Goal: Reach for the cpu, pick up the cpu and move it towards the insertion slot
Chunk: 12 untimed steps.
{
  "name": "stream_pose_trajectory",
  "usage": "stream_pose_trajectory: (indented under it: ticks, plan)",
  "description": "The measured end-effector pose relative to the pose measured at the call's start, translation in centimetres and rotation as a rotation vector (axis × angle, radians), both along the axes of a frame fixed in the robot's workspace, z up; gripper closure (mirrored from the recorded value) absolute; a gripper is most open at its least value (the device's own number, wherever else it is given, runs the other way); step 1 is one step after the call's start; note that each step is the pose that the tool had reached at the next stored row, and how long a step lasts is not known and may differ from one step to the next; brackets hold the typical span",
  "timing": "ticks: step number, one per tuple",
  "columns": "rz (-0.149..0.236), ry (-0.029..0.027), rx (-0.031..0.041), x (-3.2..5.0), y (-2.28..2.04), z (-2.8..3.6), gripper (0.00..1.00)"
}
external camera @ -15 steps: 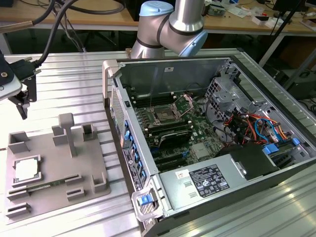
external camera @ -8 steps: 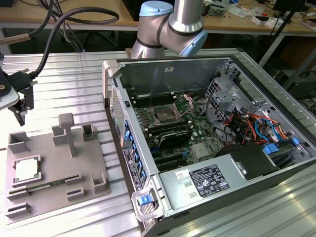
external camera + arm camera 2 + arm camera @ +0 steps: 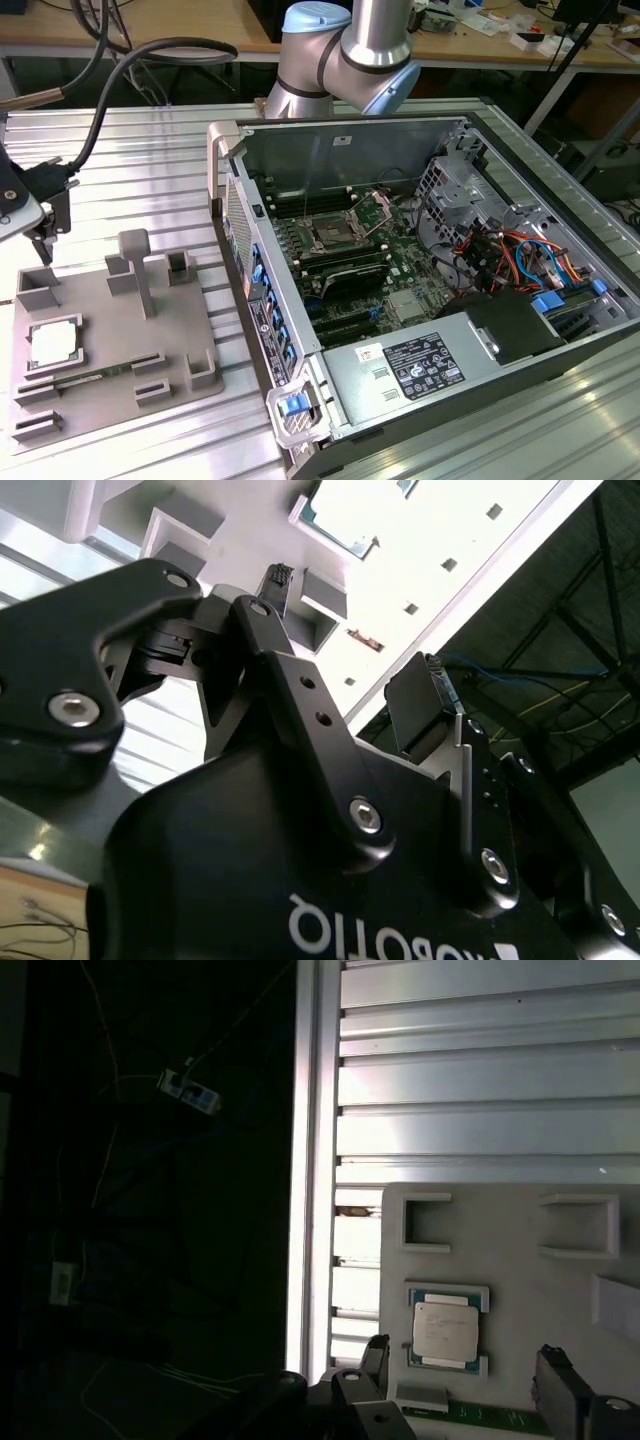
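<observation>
The one cpu [image 3: 55, 343] [image 3: 445, 1328] lies flat, pale top up, in a square recess of the single grey tray [image 3: 110, 320] [image 3: 520, 1270]. It sits near the tray's edge on the exterior view's left. One thin green memory stick [image 3: 480, 1415] lies in a narrow recess just beside it.

The gripper [image 3: 45, 245] hangs above the tray's far corner, near the table [image 3: 150, 150] edge on the exterior view's left, apart from the cpu. In the first wrist view its two fingers [image 3: 555, 1385] are spread wide, with nothing held.

On the exterior view's right, one open computer case [image 3: 340, 130] lies on the table. It holds the green motherboard [image 3: 400, 265], with the one insertion slot [image 3: 330, 237] unfilled, well apart from the cpu.
</observation>
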State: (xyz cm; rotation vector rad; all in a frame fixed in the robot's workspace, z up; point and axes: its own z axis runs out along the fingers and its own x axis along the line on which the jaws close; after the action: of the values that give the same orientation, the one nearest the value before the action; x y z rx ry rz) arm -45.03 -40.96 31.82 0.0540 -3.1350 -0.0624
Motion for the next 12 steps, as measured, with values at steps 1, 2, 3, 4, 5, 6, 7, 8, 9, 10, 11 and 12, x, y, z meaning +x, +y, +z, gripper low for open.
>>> stream_pose_trajectory:
  ticks: [1,2,3,4,5,6,7,8,9,10,11,12]
  plan:
    - [0.000,0.0000,0.0000,-0.01,0.00,-0.14,0.34]
    - [0.001,-0.0001,0.0000,-0.02,-0.01,-0.29,0.34]
    - [0.001,-0.0001,0.0000,-0.03,-0.02,-0.44,0.34]
    - [0.002,-0.0001,0.0001,-0.04,-0.03,-0.66,0.34]
    - [0.002,-0.0002,0.0001,-0.05,-0.05,-0.91,0.34]
    - [0.002,-0.0001,0.0001,-0.05,-0.10,-1.05,0.34]
    - [0.003,0.0001,0.0002,-0.06,-0.16,-1.14,0.34]
    - [0.002,-0.0001,0.0005,-0.07,-0.27,-1.30,0.34]
    - [0.002,-0.0001,0.0006,-0.07,-0.36,-1.40,0.34]
    - [0.002,-0.0002,0.0007,-0.07,-0.45,-1.55,0.34]
    - [0.002,-0.0001,0.0007,-0.08,-0.52,-1.66,0.34]
    - [0.002,0.0000,0.0006,-0.09,-0.58,-1.76,0.34]
